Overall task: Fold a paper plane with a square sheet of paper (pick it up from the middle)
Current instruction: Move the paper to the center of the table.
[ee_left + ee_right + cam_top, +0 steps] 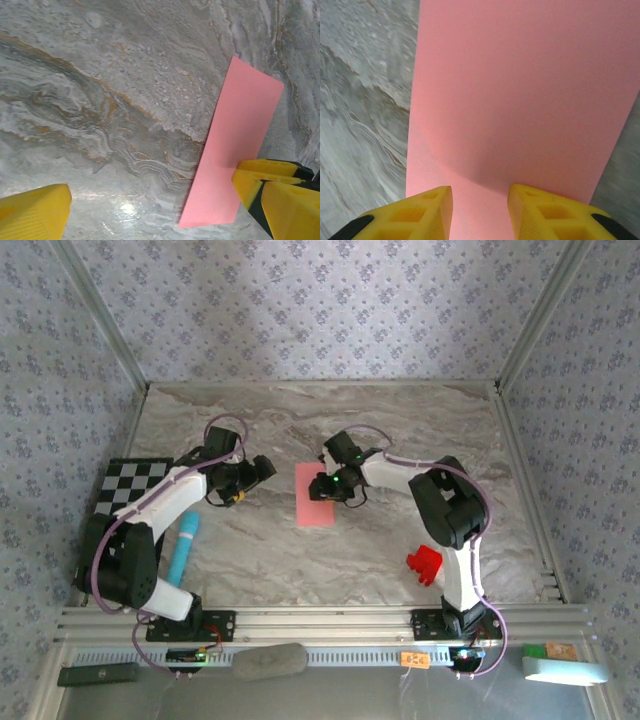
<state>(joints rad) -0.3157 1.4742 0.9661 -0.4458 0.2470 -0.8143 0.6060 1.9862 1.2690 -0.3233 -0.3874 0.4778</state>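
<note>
The pink sheet of paper (314,496) lies flat on the marble table as a narrow upright rectangle, not a pointed paper plane. My right gripper (333,489) hovers over the sheet's middle, tips pointing down at it. In the right wrist view its fingers (432,210) stand partly apart over the pink sheet (520,90), nothing between them, right gripper (480,192). My left gripper (264,469) is just left of the sheet, wide open. In the left wrist view the sheet (235,145) lies slanted, and the right gripper has one finger (260,182) over its edge.
A red block (424,565) sits beside the right arm's base. A chequered board (130,487) lies at the left edge, partly under the left arm. A light-blue cylinder (183,550) lies in front of the left arm. Patterned walls close the table in.
</note>
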